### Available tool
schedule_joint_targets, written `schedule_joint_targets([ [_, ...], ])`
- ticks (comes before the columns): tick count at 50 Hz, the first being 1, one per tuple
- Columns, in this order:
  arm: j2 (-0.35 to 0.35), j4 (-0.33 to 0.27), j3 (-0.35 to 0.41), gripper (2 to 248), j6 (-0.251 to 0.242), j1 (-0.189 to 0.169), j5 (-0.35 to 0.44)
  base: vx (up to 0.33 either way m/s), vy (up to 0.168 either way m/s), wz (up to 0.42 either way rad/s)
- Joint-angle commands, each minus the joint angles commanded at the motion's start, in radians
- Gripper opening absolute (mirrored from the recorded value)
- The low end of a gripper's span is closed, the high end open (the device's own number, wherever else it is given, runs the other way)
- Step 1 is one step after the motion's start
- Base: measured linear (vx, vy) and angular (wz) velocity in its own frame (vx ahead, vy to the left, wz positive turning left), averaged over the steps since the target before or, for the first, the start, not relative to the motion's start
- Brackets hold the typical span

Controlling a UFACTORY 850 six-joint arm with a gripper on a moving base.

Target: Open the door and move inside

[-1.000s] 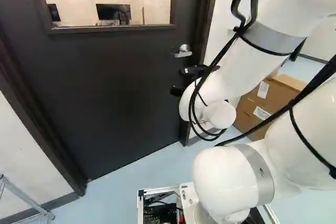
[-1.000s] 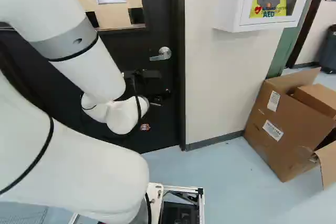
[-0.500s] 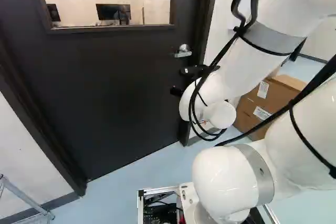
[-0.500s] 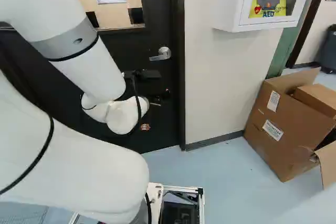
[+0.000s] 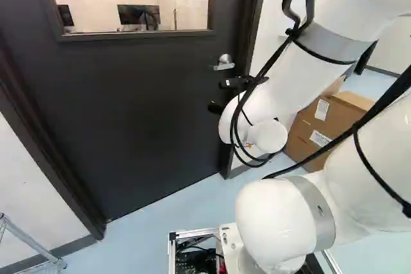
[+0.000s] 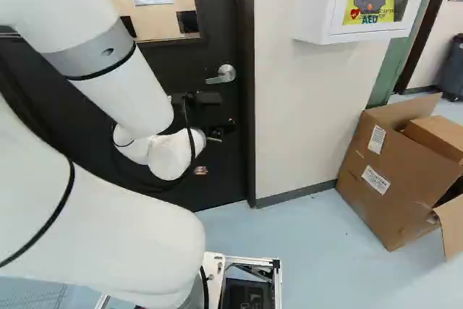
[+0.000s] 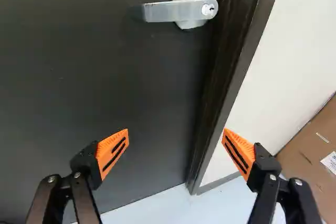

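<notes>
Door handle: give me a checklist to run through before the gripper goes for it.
1. Gripper open, nothing gripped: ok.
2. Door handle in plain sight in the wrist view: ok.
3. Handle between the fingers: not ok; it is ahead of them.
4. Handle lever level, not pressed down: ok.
5. Door unlocked: cannot tell; the lever has a keyhole, but nothing shows the lock's state.
6. Cardboard box away from the door: ok; it stands beyond the door frame.
</notes>
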Motion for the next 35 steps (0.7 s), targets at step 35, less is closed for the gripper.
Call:
schedule_joint_targets([
  [35, 0.022, 0.000, -0.069, 247, 0.000, 0.000, 0.000, 0.000, 0.000, 0.000],
])
